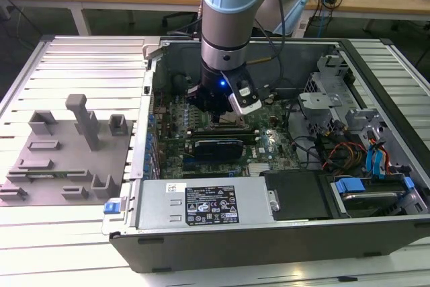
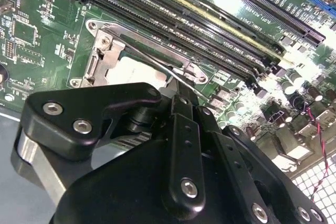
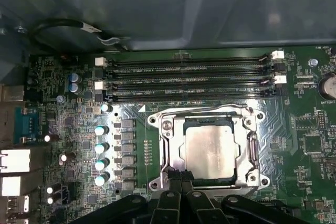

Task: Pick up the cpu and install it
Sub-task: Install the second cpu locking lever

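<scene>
The cpu [image 3: 210, 150], a flat silvery square, lies inside the open metal socket frame [image 3: 247, 116] on the green motherboard. In the second wrist view a pale corner of the cpu [image 2: 137, 72] shows past the black finger linkages, with a thin wire lever crossing the socket. My gripper [image 3: 181, 178] hovers at the socket's edge beside the cpu, its fingertips [image 3: 172, 176] drawn together with nothing between them. In the exterior view the gripper [image 1: 218, 115] hangs low over the board in the open computer case, covering the socket.
Memory slots [image 3: 189, 80] run alongside the socket, and a row of capacitors [image 3: 101, 148] stands on its other side. A black card [image 1: 215, 147] and the power supply [image 1: 205, 204] sit nearby. A grey tray with upright posts [image 1: 60, 159] lies at the exterior view's left.
</scene>
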Controlling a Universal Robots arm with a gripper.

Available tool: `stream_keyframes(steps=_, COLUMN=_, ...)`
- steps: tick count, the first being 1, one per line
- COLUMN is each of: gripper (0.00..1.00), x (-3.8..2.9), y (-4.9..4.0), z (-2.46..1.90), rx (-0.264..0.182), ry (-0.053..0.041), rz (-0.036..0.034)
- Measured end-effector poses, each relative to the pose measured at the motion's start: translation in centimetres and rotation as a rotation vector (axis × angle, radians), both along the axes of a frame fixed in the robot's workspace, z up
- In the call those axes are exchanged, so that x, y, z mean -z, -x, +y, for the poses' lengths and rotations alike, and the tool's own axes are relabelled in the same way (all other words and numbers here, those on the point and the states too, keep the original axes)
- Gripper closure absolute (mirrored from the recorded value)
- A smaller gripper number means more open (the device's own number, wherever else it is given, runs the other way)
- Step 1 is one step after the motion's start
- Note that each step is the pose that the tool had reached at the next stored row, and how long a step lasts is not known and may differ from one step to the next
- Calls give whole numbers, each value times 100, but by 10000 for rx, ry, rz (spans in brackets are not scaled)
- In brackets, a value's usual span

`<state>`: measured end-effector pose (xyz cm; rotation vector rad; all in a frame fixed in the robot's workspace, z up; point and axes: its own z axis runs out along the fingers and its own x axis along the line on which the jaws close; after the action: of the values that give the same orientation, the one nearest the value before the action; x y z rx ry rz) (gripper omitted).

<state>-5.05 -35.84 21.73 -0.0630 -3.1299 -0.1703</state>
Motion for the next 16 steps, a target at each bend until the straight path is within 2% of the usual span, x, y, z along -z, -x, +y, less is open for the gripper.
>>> stream_keyframes(steps=3, gripper=89, x=-125, y=0, z=1, rx=1, ry=-1, rz=-1)
stream_keyframes(steps=4, gripper=89, x=-216, y=0, z=1, rx=1, ry=-1, rz=-1)
stream_keyframes(steps=5, gripper=89, x=-277, y=-1, z=1, rx=0, ry=-1, rz=-1)
stream_keyframes(steps=8, gripper=89, x=-286, y=-43, z=1, rx=0, ry=0, rz=21)
stream_keyframes(steps=13, gripper=89, x=-286, y=-218, z=-7, rx=0, ry=-2, rz=102)
stream_keyframes(steps=14, gripper=89, x=-286, y=-231, z=-24, rx=3, ry=-2, rz=108)
stream_keyframes(steps=16, gripper=89, x=-286, y=-247, z=-101, rx=7, ry=-2, rz=110)
